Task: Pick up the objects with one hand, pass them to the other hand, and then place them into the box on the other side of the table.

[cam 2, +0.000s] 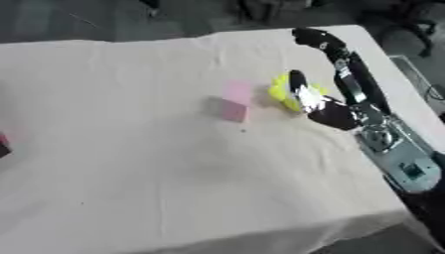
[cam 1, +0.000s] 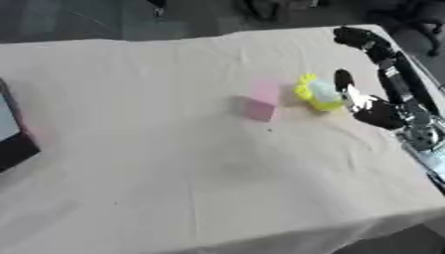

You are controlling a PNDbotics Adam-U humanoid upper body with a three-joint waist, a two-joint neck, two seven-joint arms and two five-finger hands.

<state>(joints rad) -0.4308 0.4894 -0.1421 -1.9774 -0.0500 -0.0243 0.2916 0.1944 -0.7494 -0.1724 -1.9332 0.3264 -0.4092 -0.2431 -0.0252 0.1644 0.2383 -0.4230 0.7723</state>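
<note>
Right hand (cam 1: 374,106), black with silver joints, fingers spread above small yellow plastic toy (cam 1: 318,93) near table's right edge, not yet closed. Pink foam block (cam 1: 260,101) just beside toy. Dark box (cam 1: 16,141) at far left. Risk: closing fingers nudge toy into block or off cream tablecloth (cam 1: 174,188). Left hand unseen.

A big desk (cam 1: 174,188) fills most of the view. A light tan cloth (cam 2: 156,163) covers it all, with soft folds and wrinkles. The cloth hangs over the near edge. Behind the desk lies a dark grey floor (cam 1: 78,20). Some dark shapes stand at the far side, too blurry to make out.
</note>
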